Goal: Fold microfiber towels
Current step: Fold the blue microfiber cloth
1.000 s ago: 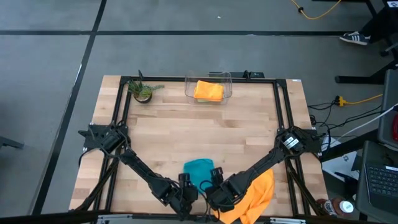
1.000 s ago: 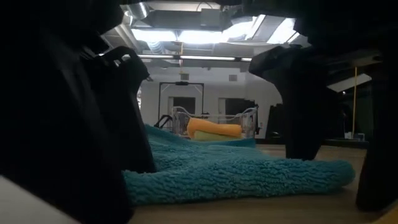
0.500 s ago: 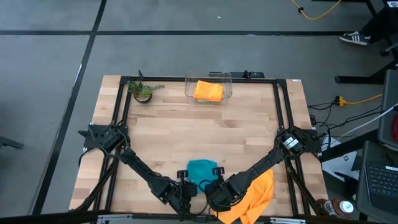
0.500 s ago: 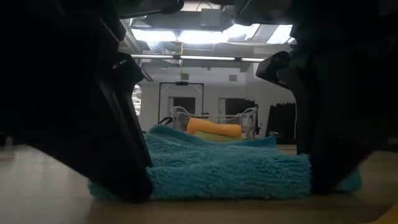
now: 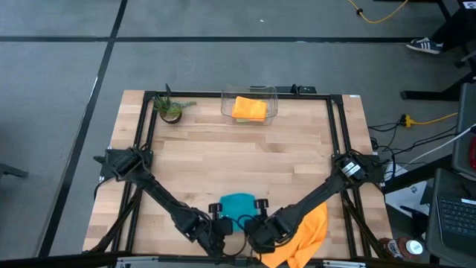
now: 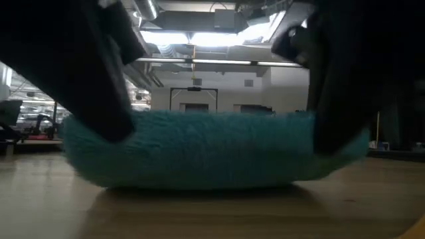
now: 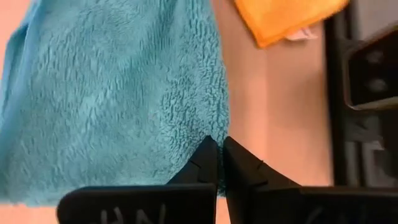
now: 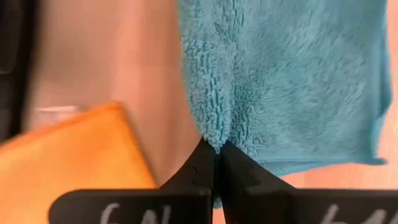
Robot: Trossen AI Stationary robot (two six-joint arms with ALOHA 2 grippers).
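Note:
The teal microfiber towel (image 5: 239, 202) lies near the table's front edge, between my two grippers. My left gripper (image 5: 221, 214) is shut on its near left corner and my right gripper (image 5: 257, 212) is shut on its near right corner. In the low view the towel (image 6: 212, 149) fills the middle, its near edge raised between the left fingers (image 6: 99, 86) and the right fingers (image 6: 339, 93). An orange towel (image 5: 306, 234) lies crumpled at the near right, partly under my right arm. A second, folded orange towel (image 5: 249, 109) rests in the clear bin (image 5: 224, 113) at the far edge. My left gripper pinches the teal towel's near left corner (image 7: 211, 127) between its two shut fingers, coming from above. That corner is raised off the table while the towel's far part stays on the wood. One layer or several, I cannot tell. My right gripper pinches the teal towel's near right corner (image 8: 215, 134) between its two shut fingers, also from above. The cloth puckers at the fingertips. This corner is held up level with the other one, and the near edge (image 6: 212, 126) runs between them.
A small potted plant (image 5: 170, 109) stands at the far left. Black frame rails (image 5: 146, 126) run along the table's left, right and far sides. Bare wood (image 5: 238, 160) lies between the teal towel and the bin.
Both grippers have shut on the teal towel's near corners and risen. The towel's near edge has come up off the table and moved a little toward the far edge, so the towel looks shorter from above. Its far part has stayed in place.

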